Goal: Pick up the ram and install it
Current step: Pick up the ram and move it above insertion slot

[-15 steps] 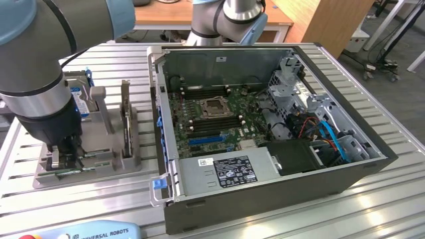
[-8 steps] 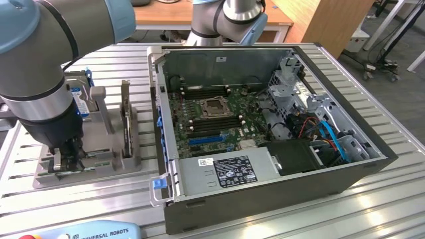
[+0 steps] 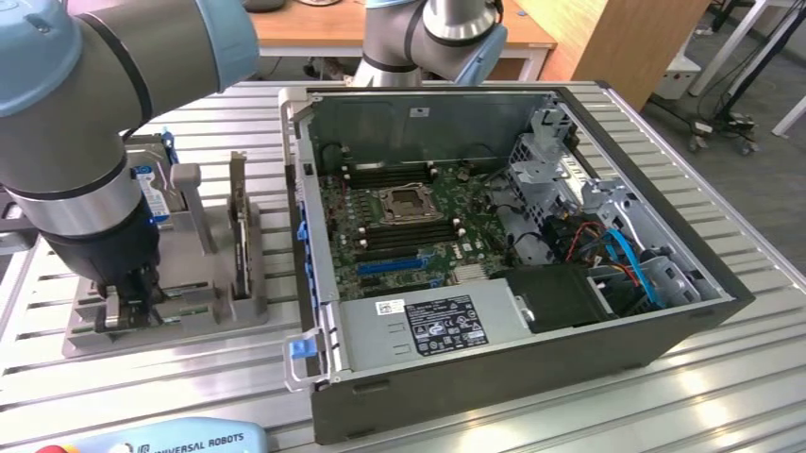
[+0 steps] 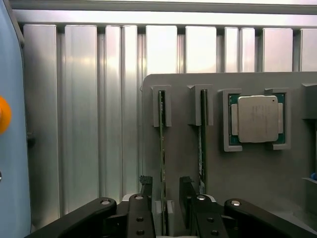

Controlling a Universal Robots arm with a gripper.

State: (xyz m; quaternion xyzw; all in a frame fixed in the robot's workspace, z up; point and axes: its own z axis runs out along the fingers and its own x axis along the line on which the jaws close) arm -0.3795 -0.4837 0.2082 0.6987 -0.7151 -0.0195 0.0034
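Claw [image 4: 165, 182] points straight down, part open astride one ram [image 4: 162, 139] standing in the grey holder [image 4: 237, 178], gripping nothing.

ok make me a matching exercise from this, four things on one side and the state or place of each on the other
Things: 1 gripper; 2 processor; 3 computer case; 4 other ram stick
States: a side panel off, insides showing; b flat in a square pocket; c on edge, not between the jaws; d open, straddling a ram stick
Pairs: 1-d; 2-b; 3-a; 4-c
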